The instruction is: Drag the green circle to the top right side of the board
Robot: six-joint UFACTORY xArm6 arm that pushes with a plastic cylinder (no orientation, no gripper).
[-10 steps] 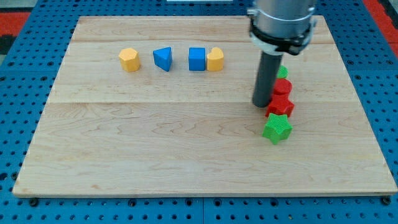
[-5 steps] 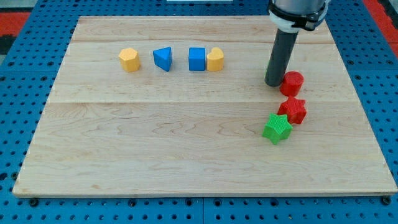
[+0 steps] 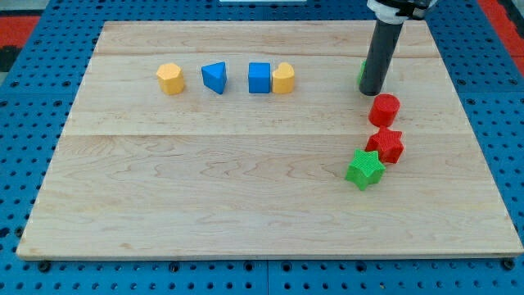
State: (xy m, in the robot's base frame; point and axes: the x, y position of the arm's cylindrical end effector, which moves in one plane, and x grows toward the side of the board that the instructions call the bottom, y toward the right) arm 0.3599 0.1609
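Your rod's tip [image 3: 372, 92] sits just above the red cylinder block [image 3: 383, 109]. A green sliver [image 3: 362, 74], likely the green circle block, peeks out behind it. No jaws here, nothing held.

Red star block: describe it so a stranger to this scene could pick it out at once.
Start at the wooden board and go to the short column of blocks near the view's right edge, below my tip. The red star sits in the middle, under the red cylinder and above the green star: the only red pointed block.
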